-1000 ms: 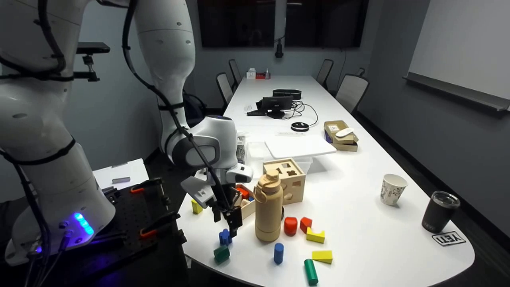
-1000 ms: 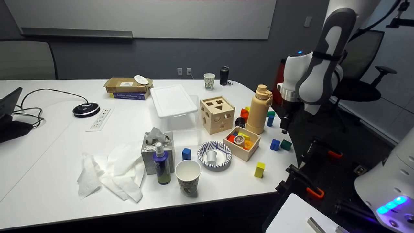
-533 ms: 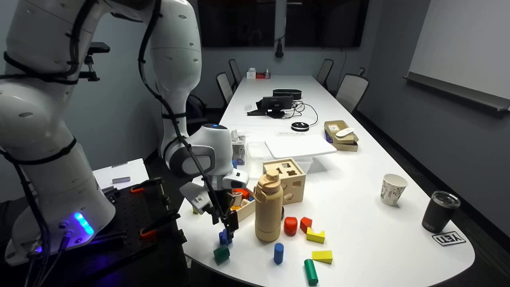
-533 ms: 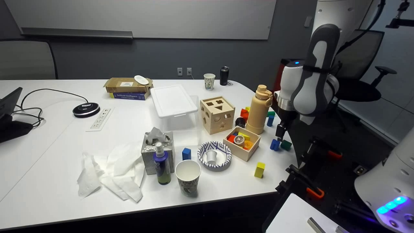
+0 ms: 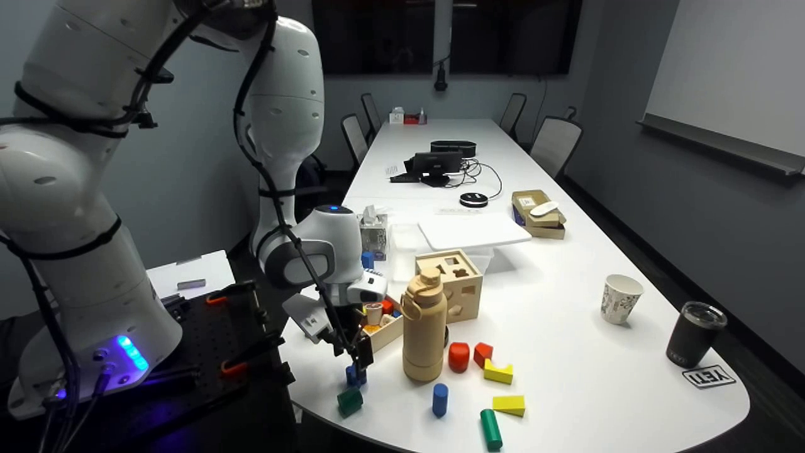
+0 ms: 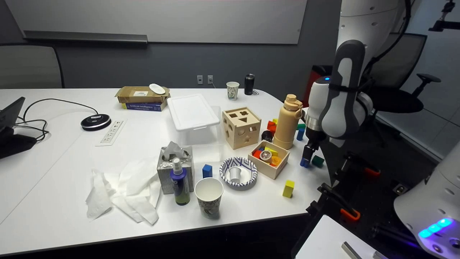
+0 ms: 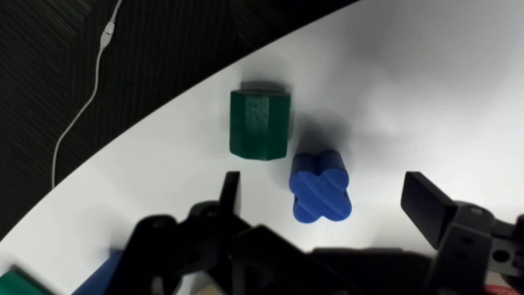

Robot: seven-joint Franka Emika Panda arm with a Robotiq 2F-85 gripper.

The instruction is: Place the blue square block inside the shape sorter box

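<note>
End effector (image 7: 325, 196) is coming lower, spread, over the blue clover piece (image 7: 320, 192) near the rounded edge of the counter (image 5: 585, 390); toward the straight edge, the blue square block (image 6: 207, 171) is waiting, apparently unsought.

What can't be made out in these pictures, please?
Blue cylinder, wrist view: cut off by the lower edge, partly behind the pincer.
Clover block, in an exterior view: partly behind the pincer.
Sorter box, in both exterior views: inside hidden by its walls.
Black object, in an exterior view: mostly behind the bottle.
</note>
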